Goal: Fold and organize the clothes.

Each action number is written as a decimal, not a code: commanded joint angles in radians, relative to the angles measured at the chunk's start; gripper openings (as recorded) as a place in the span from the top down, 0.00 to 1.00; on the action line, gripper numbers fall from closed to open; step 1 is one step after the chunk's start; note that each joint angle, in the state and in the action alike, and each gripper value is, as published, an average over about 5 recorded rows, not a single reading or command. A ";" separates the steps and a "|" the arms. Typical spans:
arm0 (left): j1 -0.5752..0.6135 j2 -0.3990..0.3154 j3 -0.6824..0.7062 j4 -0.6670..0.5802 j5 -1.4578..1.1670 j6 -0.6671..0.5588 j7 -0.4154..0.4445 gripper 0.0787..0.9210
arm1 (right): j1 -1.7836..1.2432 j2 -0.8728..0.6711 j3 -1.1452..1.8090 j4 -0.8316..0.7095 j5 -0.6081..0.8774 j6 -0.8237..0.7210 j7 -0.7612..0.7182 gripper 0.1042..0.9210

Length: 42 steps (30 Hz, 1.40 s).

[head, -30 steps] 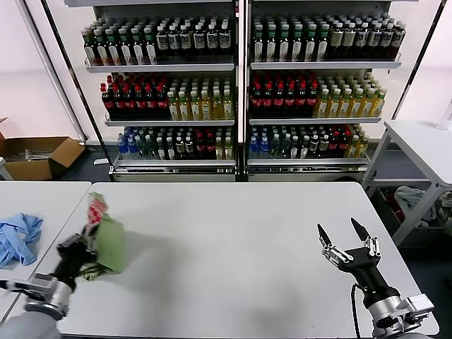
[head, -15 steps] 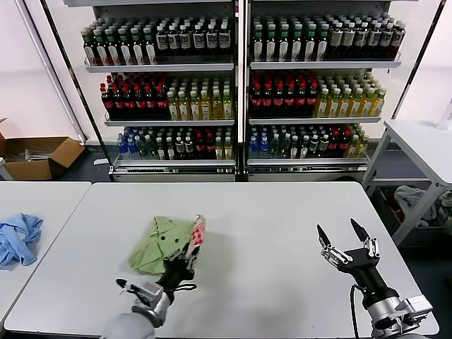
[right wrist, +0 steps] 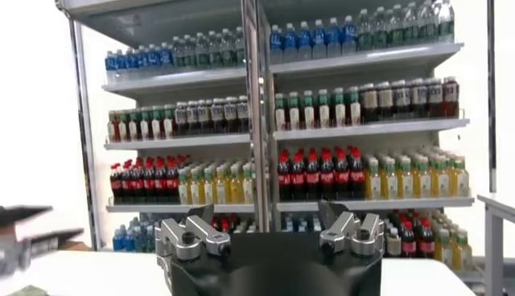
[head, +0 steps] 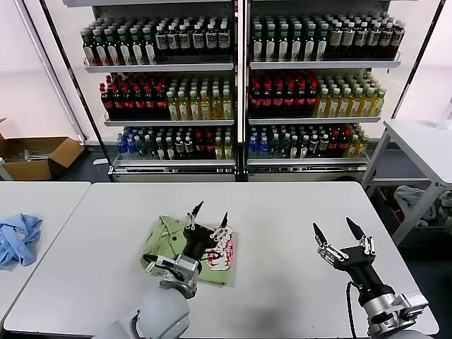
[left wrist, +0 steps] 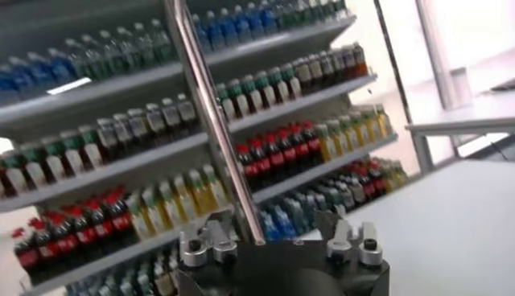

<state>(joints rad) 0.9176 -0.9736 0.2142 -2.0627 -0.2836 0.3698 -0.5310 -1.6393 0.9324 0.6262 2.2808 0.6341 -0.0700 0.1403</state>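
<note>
The shirt [head: 185, 248] lies in a rough, partly folded heap on the table [head: 282, 212], a little toward 9 o'clock of its middle, collar and buttons at 10 o'clock and the red-checked print turned up along the 3 o'clock edge. The left gripper [head: 209, 214] sits over that print with its fingers spread wide and pointing up, nothing between them, so the cloth looks let go. The right gripper [head: 332, 230] waits raised at 4 o'clock, well apart from the shirt, fingers spread wide and empty. To do this step well I would lift the left gripper clear without snagging the top layer, then check that the edges line up (the 9 o'clock side looks rumpled) before pinching a new hem. Half a second ago the left gripper was pinched on the print edge and the flap stood upright; now that flap lies flat and the fingers have opened. A second ago the shirt hung bunched near the table's 9 o'clock edge. The blue garment [head: 17, 236] on the next table has not moved.
</note>
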 commanded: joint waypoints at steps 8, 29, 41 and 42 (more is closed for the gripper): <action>0.556 0.075 -0.653 -0.230 -0.053 -0.246 0.284 0.12 | 0.601 0.103 -0.493 -0.191 0.267 -0.471 0.207 0.12; 0.598 -0.007 -0.613 -0.197 -0.006 -0.270 0.293 0.12 | 0.695 0.290 -0.734 -0.509 0.134 -0.476 0.159 0.12; 0.600 -0.003 -0.613 -0.199 -0.003 -0.269 0.299 0.12 | 0.711 0.342 -0.735 -0.600 0.091 -0.449 0.114 0.30; 0.601 -0.003 -0.613 -0.201 -0.003 -0.269 0.299 0.12 | 0.714 0.344 -0.736 -0.604 0.089 -0.447 0.114 0.34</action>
<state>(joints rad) 1.4943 -0.9719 -0.3796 -2.2589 -0.2893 0.1108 -0.2426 -0.9541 1.2344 -0.0748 1.7608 0.7439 -0.5126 0.2734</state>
